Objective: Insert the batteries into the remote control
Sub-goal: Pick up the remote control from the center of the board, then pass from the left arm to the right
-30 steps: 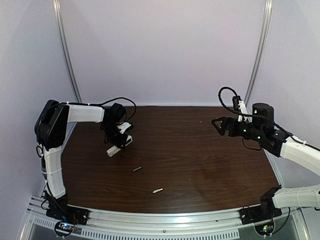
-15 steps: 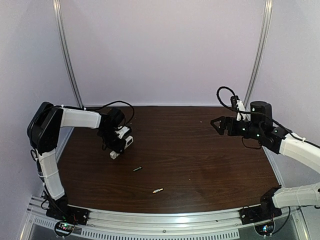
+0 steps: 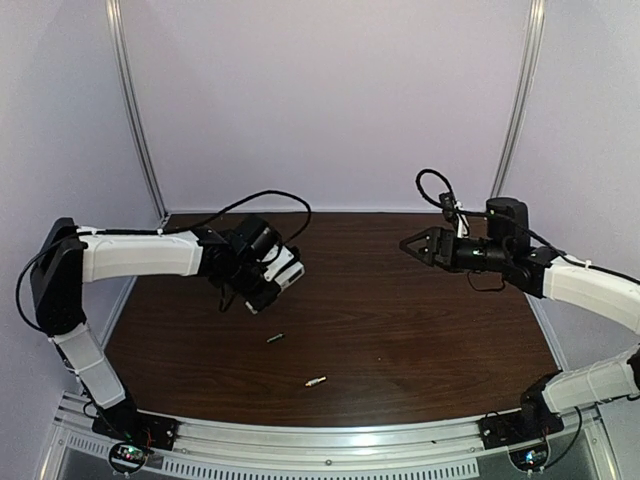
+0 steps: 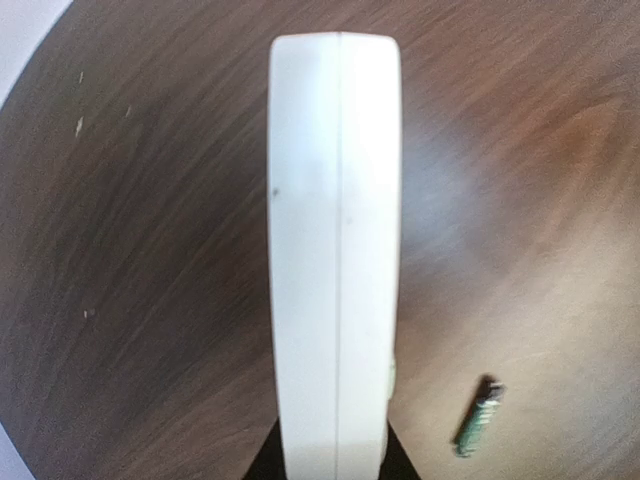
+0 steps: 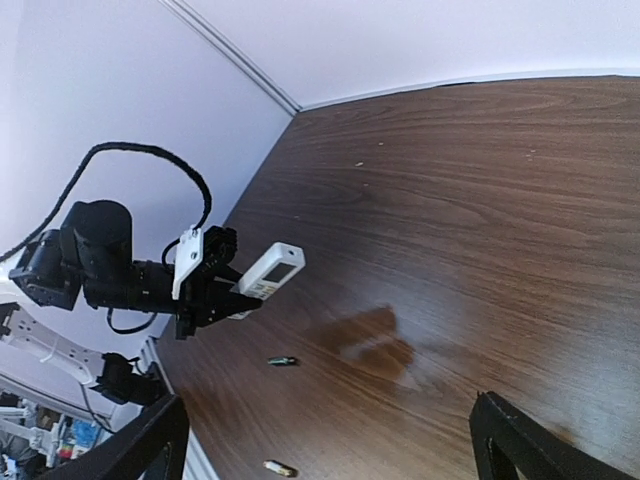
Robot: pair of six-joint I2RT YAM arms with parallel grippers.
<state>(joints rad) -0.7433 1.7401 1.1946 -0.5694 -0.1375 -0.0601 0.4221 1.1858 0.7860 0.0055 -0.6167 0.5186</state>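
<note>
Remote control [image 4: 335, 230], one, gripped by left hand [image 5: 228, 298]; two batteries [image 3: 275, 339] [image 3: 315, 381] lie on table [image 3: 420, 340]; right hand [image 3: 410, 245] gapes empty.

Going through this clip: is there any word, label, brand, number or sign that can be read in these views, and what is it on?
None: no text is legible in any view.
On the remote control: only a plain white edge shows in the left wrist view; its face in the right wrist view is too small to read.
On the dark battery: greenish wrap, print too blurred to read.
On the silvery battery: too small to tell.
</note>
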